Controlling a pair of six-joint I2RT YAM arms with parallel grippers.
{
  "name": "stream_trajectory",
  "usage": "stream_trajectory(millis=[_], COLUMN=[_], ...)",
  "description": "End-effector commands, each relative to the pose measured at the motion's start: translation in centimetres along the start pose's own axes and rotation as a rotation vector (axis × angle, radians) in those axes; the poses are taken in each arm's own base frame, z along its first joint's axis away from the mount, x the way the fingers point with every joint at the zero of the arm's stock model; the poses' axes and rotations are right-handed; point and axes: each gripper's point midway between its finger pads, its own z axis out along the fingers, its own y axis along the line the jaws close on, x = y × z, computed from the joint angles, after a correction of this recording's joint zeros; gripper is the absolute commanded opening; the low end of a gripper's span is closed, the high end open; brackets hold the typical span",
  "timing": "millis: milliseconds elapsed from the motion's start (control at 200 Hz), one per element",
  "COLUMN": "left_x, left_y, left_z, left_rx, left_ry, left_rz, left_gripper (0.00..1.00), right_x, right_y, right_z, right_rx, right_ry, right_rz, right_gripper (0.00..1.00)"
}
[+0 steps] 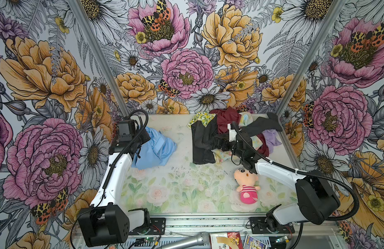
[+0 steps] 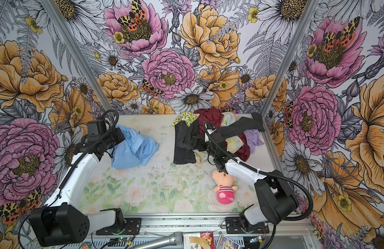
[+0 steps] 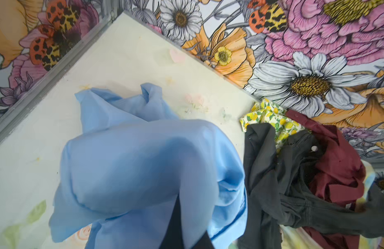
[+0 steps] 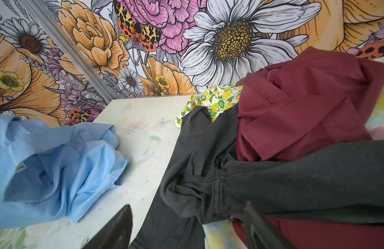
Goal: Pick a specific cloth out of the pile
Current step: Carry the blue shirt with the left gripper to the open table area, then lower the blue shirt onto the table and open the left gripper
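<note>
The left tool [image 3: 182,224] is pinching the blue cloth [image 1: 158,148], which lies on the bench [image 1: 180,187] well apart from the pile [image 1: 210,138]. The right tool [image 4: 186,228] hovers spread over the pile, empty. Separation looks done; next comes letting go.

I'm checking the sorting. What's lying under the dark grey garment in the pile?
Under the dark grey garment show a maroon garment, lemon-print cloth and pastel floral cloth. Anything deeper in the pile is covered.
</note>
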Motion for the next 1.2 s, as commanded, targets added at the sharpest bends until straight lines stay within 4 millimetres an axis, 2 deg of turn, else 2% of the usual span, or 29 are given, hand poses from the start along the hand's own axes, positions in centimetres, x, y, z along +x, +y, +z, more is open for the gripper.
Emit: stream_trajectory(millis=[0,185,375,585,805,820,900,1196], left_x=[2.0,5.0,6.5,7.5,4.8,5.5,4.9,2.2], left_y=[1.3,2.3,1.7,2.7,2.9,3.4,4.1,6.0], left_z=[1.1,4.3,8.3,12.5,14.8,15.7,16.8,20.6], left_rx=[-0.051,-0.081,-0.112,-0.176,-0.186,-0.199,-0.211,-0.240], left_ry=[0.052,0.167,0.246,0.307,0.296,0.323,0.328,0.333], left_rz=[0.023,0.024,0.034,0.036,0.062,0.063,0.072,0.083], left_gripper=[0.00,0.00,0.00,0.00,0.00,0.00,0.00,0.00], right_x=[-0.4,-0.2,0.4,0.7,1.3,1.4,1.6,2.2], right_y=[0.7,0.6,0.5,0.8,1.0,1.1,1.4,4.2], right_z=[-0.2,0.0,0.3,0.5,1.4,1.4,1.6,2.0], right_rx=[-0.026,-0.029,-0.036,-0.060,-0.076,-0.078,-0.095,-0.229], right_ry=[-0.028,-0.019,-0.014,-0.009,0.017,0.019,0.027,0.023], right_rz=[0.003,-0.001,0.006,0.013,0.008,0.007,-0.006,-0.114], right_gripper=[0.82,0.82,0.82,0.82,0.82,0.83,0.83,0.86])
